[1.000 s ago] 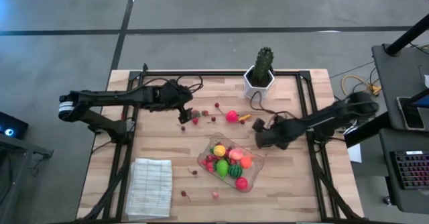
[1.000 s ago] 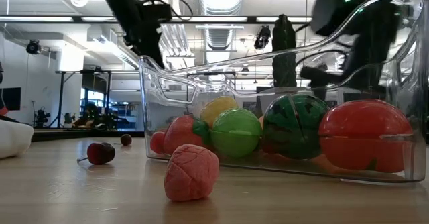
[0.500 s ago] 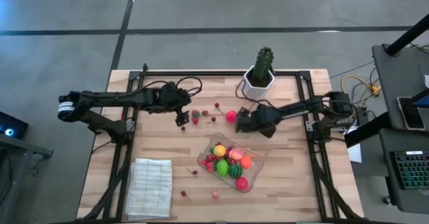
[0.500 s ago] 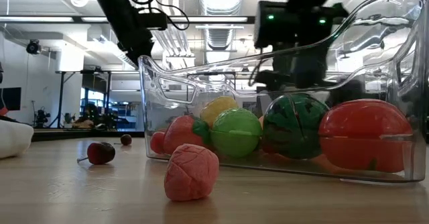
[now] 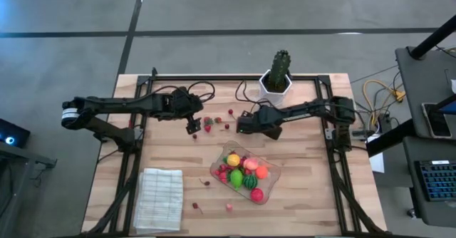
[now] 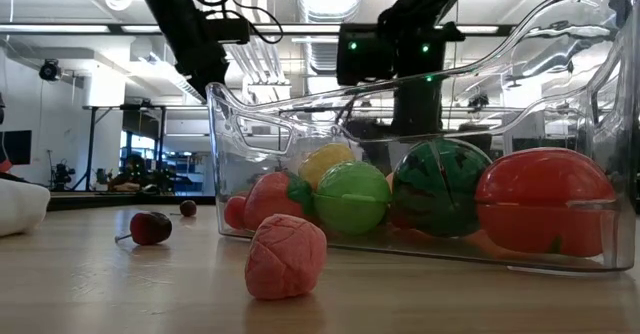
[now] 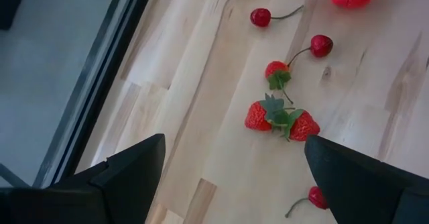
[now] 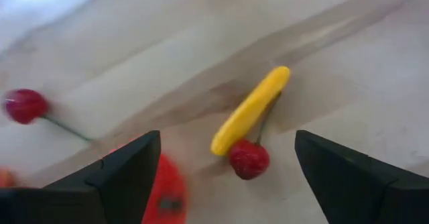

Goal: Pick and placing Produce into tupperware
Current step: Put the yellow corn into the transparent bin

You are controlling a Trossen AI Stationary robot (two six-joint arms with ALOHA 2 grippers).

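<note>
The clear tupperware point(image 5: 244, 172) lies at the table's middle, toward the near edge, with several toy fruits inside; it fills the low view point(image 6: 420, 174). My left gripper point(image 5: 194, 128) hovers open just left of three strawberries point(image 7: 281, 120) and loose cherries point(image 7: 320, 45). My right gripper point(image 5: 241, 124) hovers open above a yellow piece point(image 8: 251, 110), a small red berry point(image 8: 248, 158) and a red-pink fruit point(image 8: 166, 192). Both grippers are empty.
A cactus in a white pot point(image 5: 277, 75) stands at the far edge. A white ribbed cloth point(image 5: 159, 197) lies near left. A pink berry point(image 6: 285, 257) and cherries point(image 5: 206, 183) lie loose on the wood near the tupperware.
My right gripper has swept from the table's right side toward the left and a little toward the far edge, passing beyond the tupperware's far end, and now stands over the pink fruit and yellow piece at mid-table. It stays open.
</note>
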